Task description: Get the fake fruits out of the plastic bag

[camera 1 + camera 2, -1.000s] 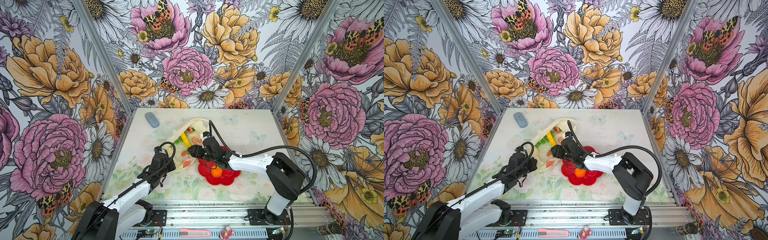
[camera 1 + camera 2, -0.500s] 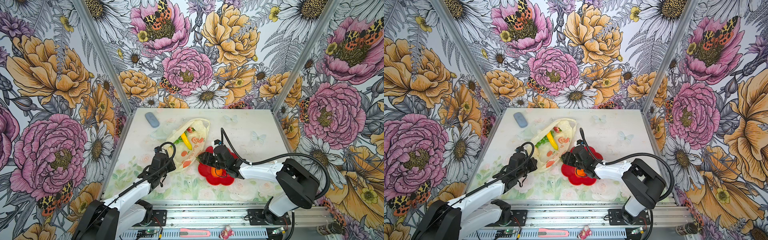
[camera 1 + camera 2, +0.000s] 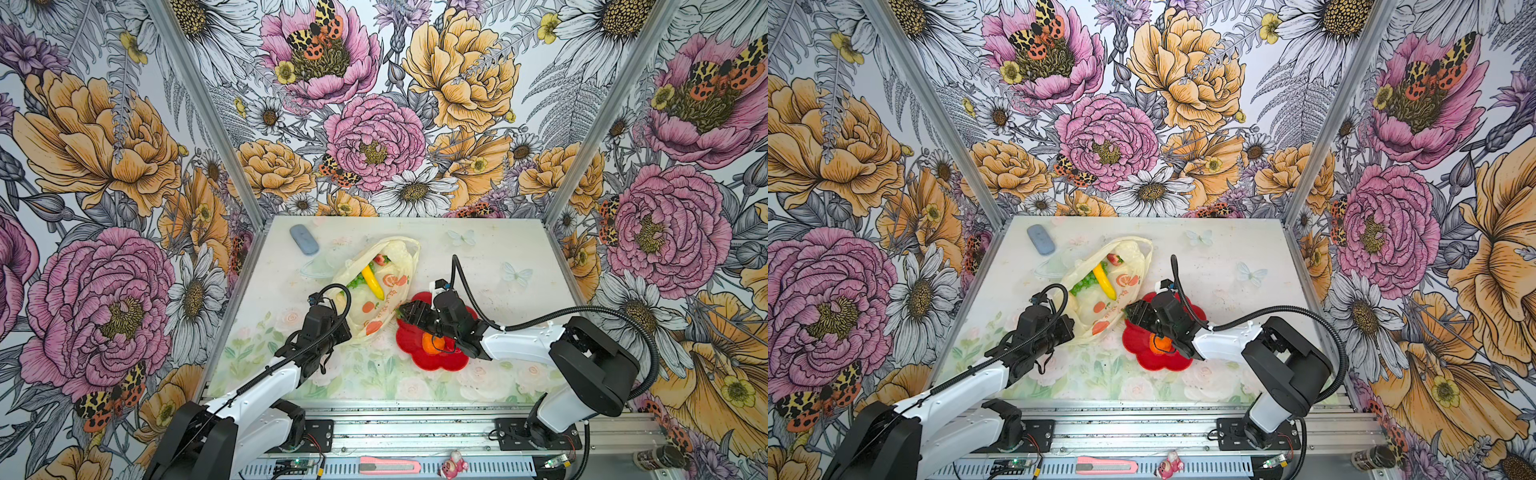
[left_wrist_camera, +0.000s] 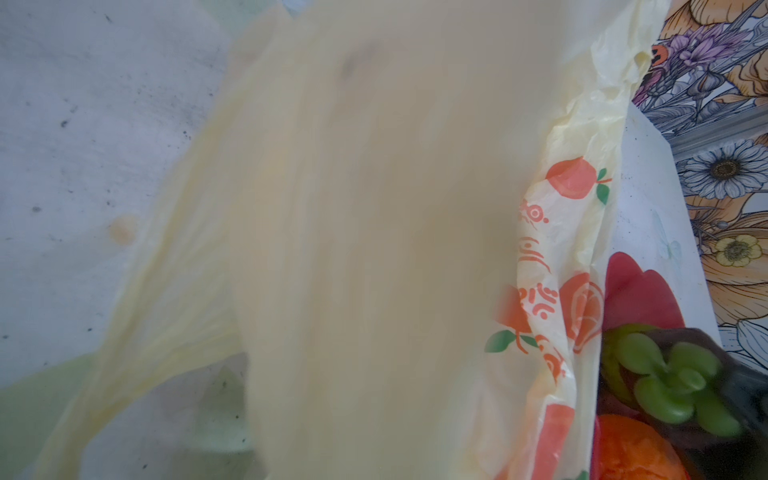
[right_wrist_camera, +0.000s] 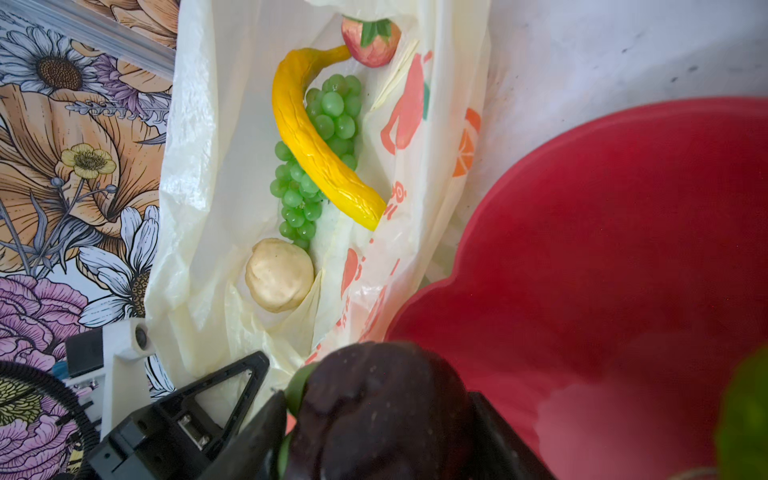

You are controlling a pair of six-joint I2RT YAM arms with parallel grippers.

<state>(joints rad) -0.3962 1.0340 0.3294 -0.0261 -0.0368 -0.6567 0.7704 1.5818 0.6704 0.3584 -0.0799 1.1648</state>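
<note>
plastic bag (image 4: 353, 249): blurred close-up | orange (image 4: 636, 453): cut off by edge

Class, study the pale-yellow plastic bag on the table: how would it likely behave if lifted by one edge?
Probably floppy: the plastic bag lies creased and slumped around the banana and grapes. Likely very light, since its film looks thin and partly see-through. With its mouth open, they might well slide out if it tilts.

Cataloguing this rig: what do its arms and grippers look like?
The left arm and right arm have white link shells and black joints. The left gripper and right gripper are black, angular. A black ribbed cable hose loops from each wrist.
</note>
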